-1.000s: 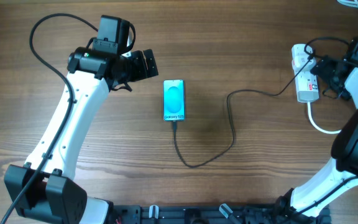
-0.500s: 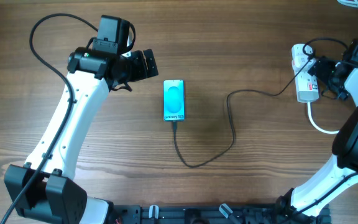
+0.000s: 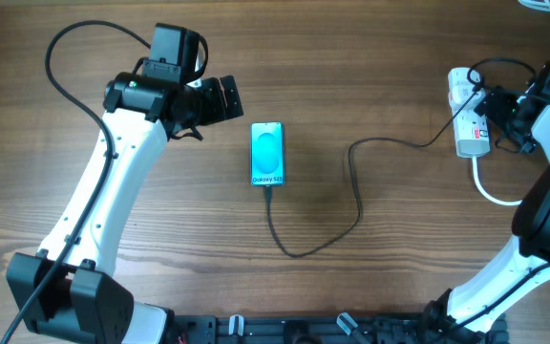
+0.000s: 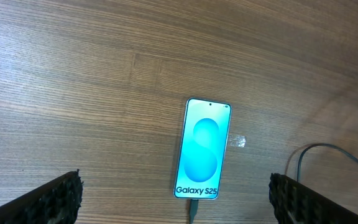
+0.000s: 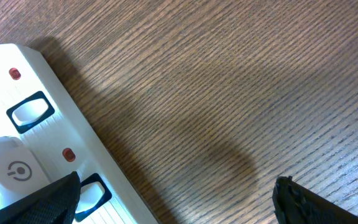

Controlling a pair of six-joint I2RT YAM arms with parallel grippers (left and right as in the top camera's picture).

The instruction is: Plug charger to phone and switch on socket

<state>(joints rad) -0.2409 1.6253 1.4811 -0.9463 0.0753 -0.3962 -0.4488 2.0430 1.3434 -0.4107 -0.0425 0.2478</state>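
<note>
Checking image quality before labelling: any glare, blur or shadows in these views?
Overhead: evenly lit, sharp. Left wrist: phone text crisp, small bright glint on the table beside it. Right wrist: socket in focus, soft shadow beside it.

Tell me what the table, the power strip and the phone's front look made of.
Table: wood or wood-look laminate, matte, grain lines visible. Power strip: white moulded plastic, smooth with rounded edges. Phone front: probably glass, flat and glowing cyan; pale rim, material unclear.
</note>
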